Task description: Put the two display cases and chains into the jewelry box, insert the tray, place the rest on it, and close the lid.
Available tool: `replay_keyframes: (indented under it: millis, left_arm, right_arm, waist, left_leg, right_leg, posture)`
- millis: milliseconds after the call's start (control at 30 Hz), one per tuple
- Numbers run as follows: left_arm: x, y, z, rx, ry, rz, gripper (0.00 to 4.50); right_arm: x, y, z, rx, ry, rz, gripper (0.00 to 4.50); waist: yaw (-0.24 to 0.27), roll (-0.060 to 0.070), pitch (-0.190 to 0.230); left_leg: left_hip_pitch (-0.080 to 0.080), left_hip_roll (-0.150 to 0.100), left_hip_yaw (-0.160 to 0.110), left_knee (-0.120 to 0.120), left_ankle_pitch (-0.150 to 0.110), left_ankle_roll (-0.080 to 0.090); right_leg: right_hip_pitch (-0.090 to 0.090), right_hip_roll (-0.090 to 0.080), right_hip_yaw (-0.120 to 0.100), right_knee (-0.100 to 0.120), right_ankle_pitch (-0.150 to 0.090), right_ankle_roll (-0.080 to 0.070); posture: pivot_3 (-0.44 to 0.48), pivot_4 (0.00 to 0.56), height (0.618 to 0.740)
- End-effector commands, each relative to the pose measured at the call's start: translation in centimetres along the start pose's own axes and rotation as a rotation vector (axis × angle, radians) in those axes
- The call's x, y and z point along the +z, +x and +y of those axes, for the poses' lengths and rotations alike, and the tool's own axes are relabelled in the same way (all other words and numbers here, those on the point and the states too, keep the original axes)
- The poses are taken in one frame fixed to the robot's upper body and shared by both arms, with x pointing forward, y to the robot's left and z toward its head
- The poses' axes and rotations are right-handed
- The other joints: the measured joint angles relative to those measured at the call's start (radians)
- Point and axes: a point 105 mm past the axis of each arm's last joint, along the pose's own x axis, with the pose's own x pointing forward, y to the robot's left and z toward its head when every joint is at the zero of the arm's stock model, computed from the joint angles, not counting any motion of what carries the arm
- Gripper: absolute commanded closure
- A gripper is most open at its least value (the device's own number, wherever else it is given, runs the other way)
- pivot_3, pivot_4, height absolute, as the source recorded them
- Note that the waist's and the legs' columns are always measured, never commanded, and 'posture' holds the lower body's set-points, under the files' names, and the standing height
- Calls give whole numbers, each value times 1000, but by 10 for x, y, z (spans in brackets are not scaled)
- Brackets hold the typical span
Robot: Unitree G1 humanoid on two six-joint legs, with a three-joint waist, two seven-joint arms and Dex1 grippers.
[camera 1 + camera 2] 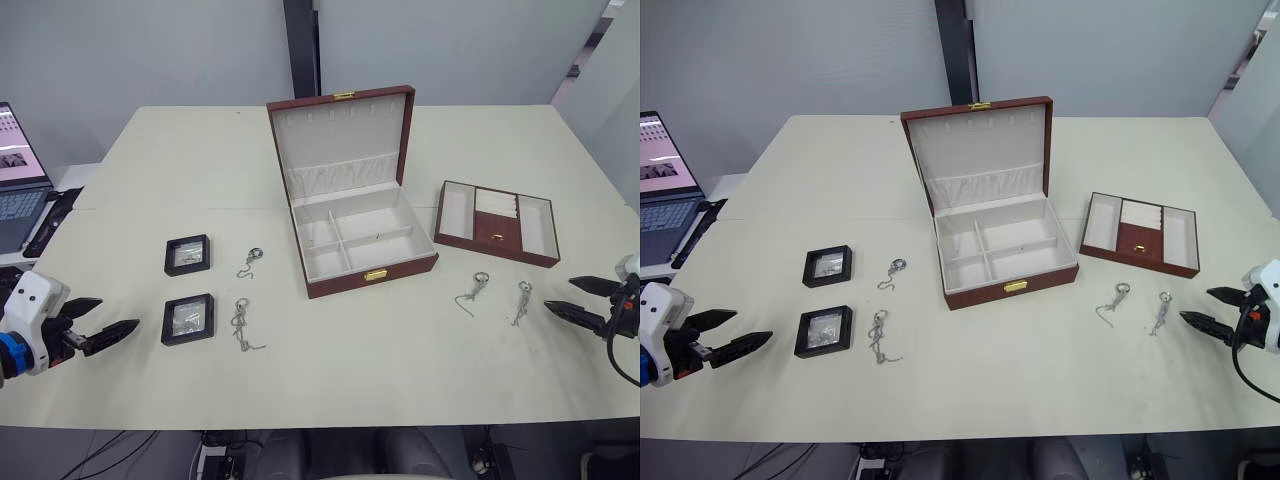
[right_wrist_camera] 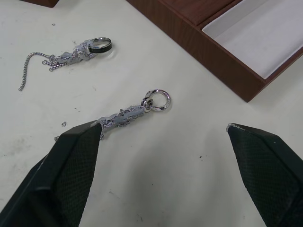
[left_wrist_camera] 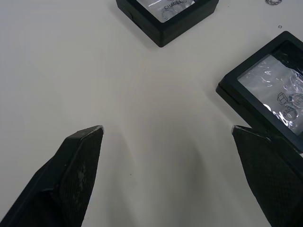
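head stereo overlooks table [image 1: 400, 370]; wrist cameras close, downward.

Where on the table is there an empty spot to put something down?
The cream table is bare behind the two black-framed display cases, left of the open reddish-brown jewelry box, and along its near edge. It's crowded between box, brown tray and silvery ring pieces.

The jewelry box [image 1: 350, 240] sits mid-table, display cases [image 1: 188, 254] left of it (chains [image 1: 250, 262] between), tray [image 1: 497, 222] right.
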Motion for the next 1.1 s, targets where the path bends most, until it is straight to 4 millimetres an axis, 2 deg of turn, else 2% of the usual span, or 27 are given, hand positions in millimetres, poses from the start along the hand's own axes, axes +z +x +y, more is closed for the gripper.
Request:
replay_keyframes:
  millis: [33, 533, 967, 1100]
  left_arm:
    - [6, -4, 5, 18, 20, 0, 0]
    - [4, -7, 15, 67, 21, 18, 0]
    - [1, -8, 16, 85, 26, 24, 0]
    - [13, -3, 13, 78, -3, -44, 0]
  right_arm:
    - [14, -7, -8, -37, -35, -33, 19]
    - [17, -1, -7, -28, -33, -46, 19]
    - [17, 2, -7, -22, -36, -49, 19]
    - [31, 1, -4, -17, -27, -109, 19]
  waist:
    - [0, 0, 0]
    - [0, 0, 0]
    - [0, 0, 0]
    - [0, 0, 0]
  left_leg:
    - [0, 0, 0, 0, 0, 0]
    - [0, 0, 0, 1, 0, 0]
    - [0, 0, 0, 1, 0, 0]
    - [0, 0, 0, 1, 0, 0]
  right_leg:
    - [0, 0, 0, 0, 0, 0]
    - [0, 0, 0, 1, 0, 0]
    - [0, 0, 0, 2, 0, 0]
    - [0, 0, 0, 2, 0, 0]
  posture:
    - [0, 150, 740]
    - [0, 150, 740]
    - [0, 150, 740]
    - [0, 150, 740]
